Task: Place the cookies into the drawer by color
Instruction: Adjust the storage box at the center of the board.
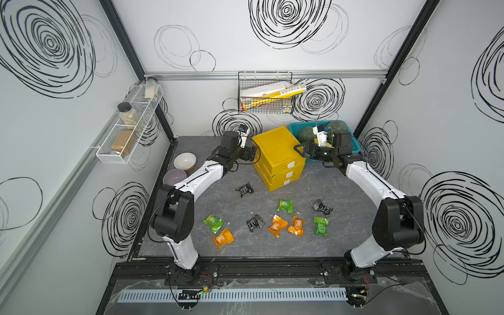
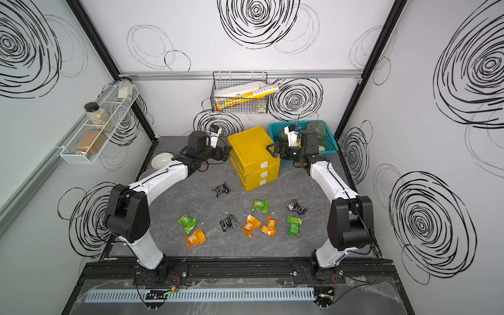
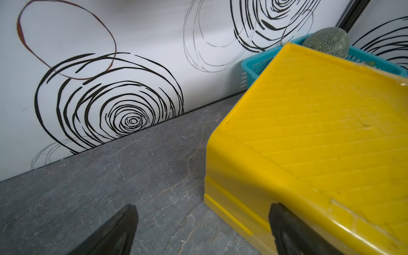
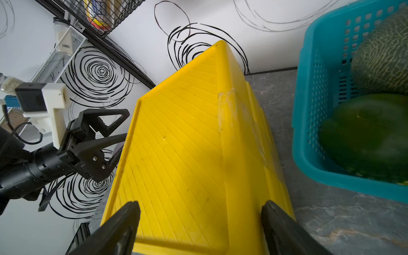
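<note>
Both top views, drawer: the yellow drawer (image 1: 278, 152) stands on the grey worktop (image 1: 272, 245) just right of frame centre. All three fronts are shut, and the white tab handles (image 1: 289, 174) face the lower right.
Both top views, cookies: nine cookies (image 1: 277, 225) lie loose across the lower middle of the worktop, below the drawer and apart from it. Three are black, three green and three orange.
Both top views, handling: the packets look light, soft and crinkly. The foil is probably slippery and the contents crushable, so a crimped end or a gentle pinch across the middle seems the best hold.
Both top views, pincers: the left pincer (image 1: 253, 153) sits at the drawer's left flank and the right pincer (image 1: 300, 150) at its right side. Both are released and empty.
Both top views, writing: the packets' white labels are too small to read, and so is the print on the box in the wire basket (image 1: 264, 73).
Left wrist view, left pincer: its fingers (image 3: 123, 227) are spread wide with nothing between them. One overlaps the drawer's top edge at lower right, but whether it touches cannot be told.
Left wrist view, drawer: it is stiff ribbed plastic, likely light enough to slide when a tab is pulled, so bracing the shell seems wise. The teal basket (image 3: 251, 66) is behind it at upper right.
Right wrist view, right pincer: its spread fingers (image 4: 130, 212) straddle the drawer's top at the bottom of the frame and clench nothing.
Right wrist view, writing: a jar (image 4: 63, 35) at upper left carries a barcode sticker, unreadable. No brand shows on the drawer.
</note>
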Robot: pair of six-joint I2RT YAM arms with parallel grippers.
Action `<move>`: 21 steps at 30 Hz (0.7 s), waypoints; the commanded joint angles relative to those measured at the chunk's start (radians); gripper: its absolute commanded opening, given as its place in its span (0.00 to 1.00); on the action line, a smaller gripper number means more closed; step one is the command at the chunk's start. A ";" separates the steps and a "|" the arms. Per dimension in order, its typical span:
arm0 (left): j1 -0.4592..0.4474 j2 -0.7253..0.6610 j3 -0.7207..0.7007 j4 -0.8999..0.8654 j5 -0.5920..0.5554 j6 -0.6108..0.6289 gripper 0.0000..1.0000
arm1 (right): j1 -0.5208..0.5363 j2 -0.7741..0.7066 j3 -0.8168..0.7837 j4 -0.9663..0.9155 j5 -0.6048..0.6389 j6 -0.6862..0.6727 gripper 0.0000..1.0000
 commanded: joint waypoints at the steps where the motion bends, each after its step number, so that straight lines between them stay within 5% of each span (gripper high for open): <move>1: 0.002 -0.134 -0.031 -0.056 0.048 -0.035 0.99 | 0.009 -0.032 -0.034 0.019 0.002 0.014 0.91; 11: -0.092 -0.385 -0.335 -0.009 0.183 0.015 0.99 | 0.009 -0.075 -0.074 0.039 0.017 0.016 0.91; 21: -0.157 -0.320 -0.373 0.043 0.255 -0.048 0.99 | 0.014 -0.110 -0.104 0.047 0.022 0.034 0.91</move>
